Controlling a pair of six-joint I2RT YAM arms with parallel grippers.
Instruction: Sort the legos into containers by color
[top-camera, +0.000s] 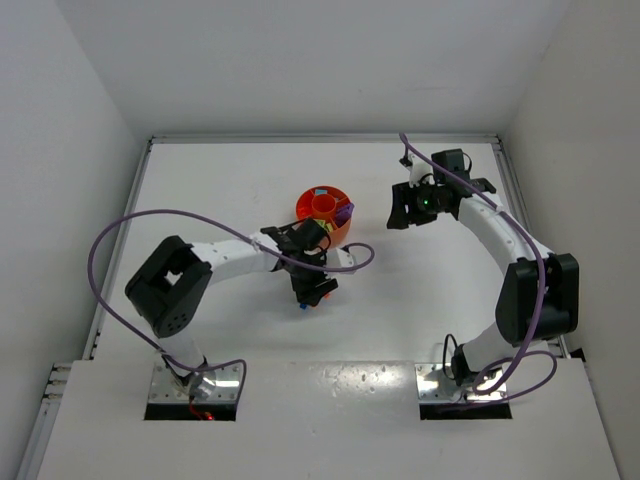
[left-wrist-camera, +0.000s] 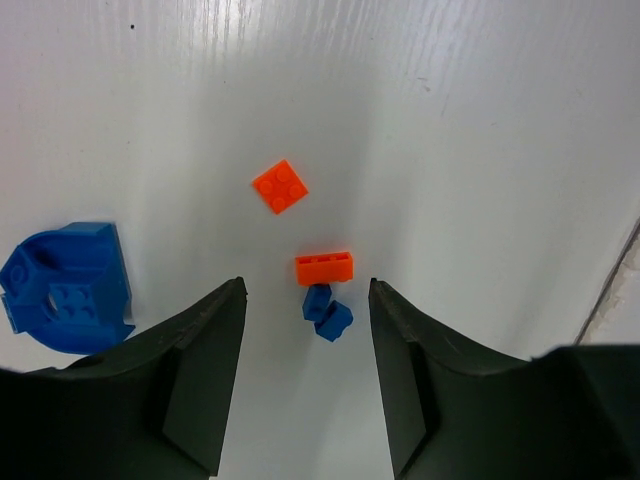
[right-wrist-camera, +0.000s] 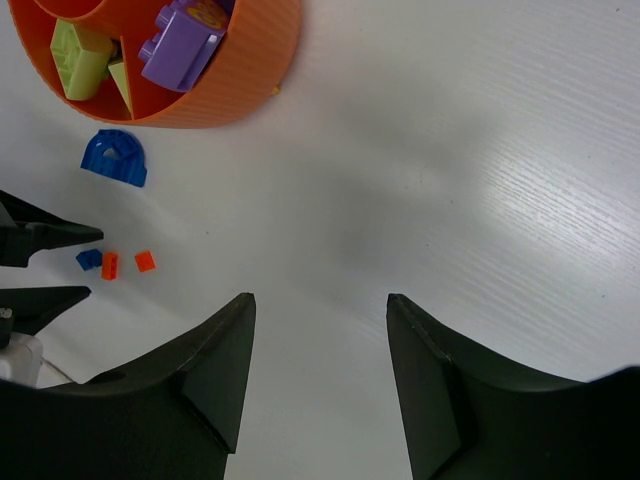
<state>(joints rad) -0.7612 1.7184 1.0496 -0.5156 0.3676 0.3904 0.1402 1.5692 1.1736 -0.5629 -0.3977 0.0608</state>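
The left gripper (left-wrist-camera: 305, 290) hangs open and empty over two small blue legos (left-wrist-camera: 327, 312) and an orange brick (left-wrist-camera: 324, 268), with an orange square (left-wrist-camera: 280, 186) beside them. A blue arch (left-wrist-camera: 68, 290) lies between these and the tray (right-wrist-camera: 250, 70), which holds a purple lego (right-wrist-camera: 180, 45) and yellow-green legos (right-wrist-camera: 78, 55). Right of the tray, the right gripper (right-wrist-camera: 320, 300) gapes, empty.

Desk (left-wrist-camera: 450, 120): white board, fine lengthwise grain, soft sheen.
Tray (right-wrist-camera: 250, 70): orange plastic; outer wall finely ribbed, semi-matt.
Legos (left-wrist-camera: 280, 186): smooth moulded plastic, slight gloss on studs and faces.
Left pincer (left-wrist-camera: 307, 290): black plastic fingers, matt, smooth flat faces.
Right pincer (right-wrist-camera: 320, 300): black plastic, matt.
Cable (top-camera: 100, 250): purple sheath, smooth.
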